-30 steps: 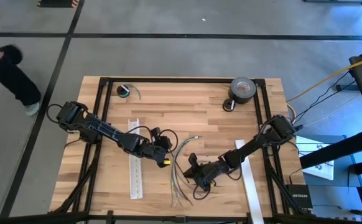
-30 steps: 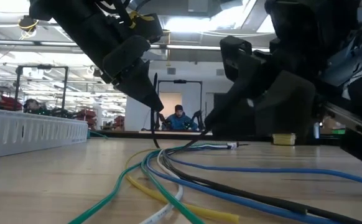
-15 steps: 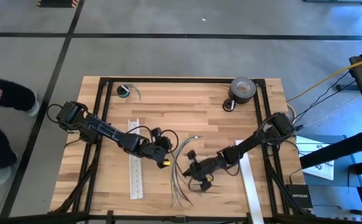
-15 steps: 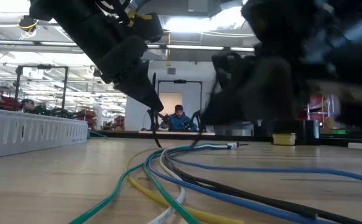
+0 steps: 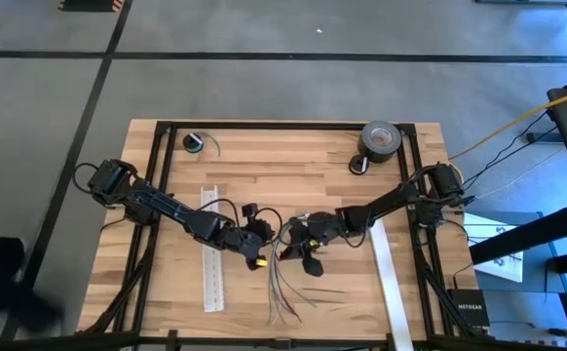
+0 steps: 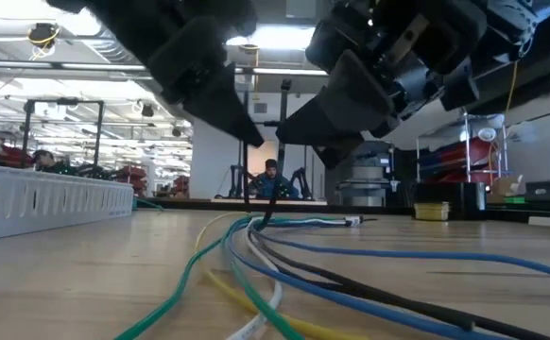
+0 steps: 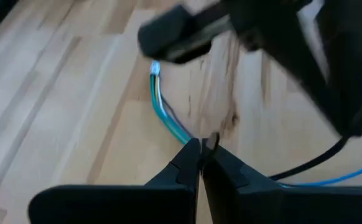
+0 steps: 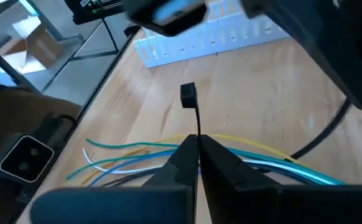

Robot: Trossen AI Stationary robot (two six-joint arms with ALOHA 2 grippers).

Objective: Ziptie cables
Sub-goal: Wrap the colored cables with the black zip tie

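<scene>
On the wooden table (image 5: 332, 166), the left gripper (image 5: 264, 237) and right gripper (image 5: 288, 237) each pinch the ziptie (image 8: 194, 118) over the cables (image 5: 282, 283); next, thread tail through head.

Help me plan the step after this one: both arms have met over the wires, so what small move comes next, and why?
Probably feed the ziptie tail toward its head. The right gripper is shut on the strip above the cables, and the left gripper, shut too, sits right opposite, so the loop looks ready to close.

left hand (image 5: 261, 241) closed | right hand (image 5: 290, 237) closed | tips nearly meeting
</scene>
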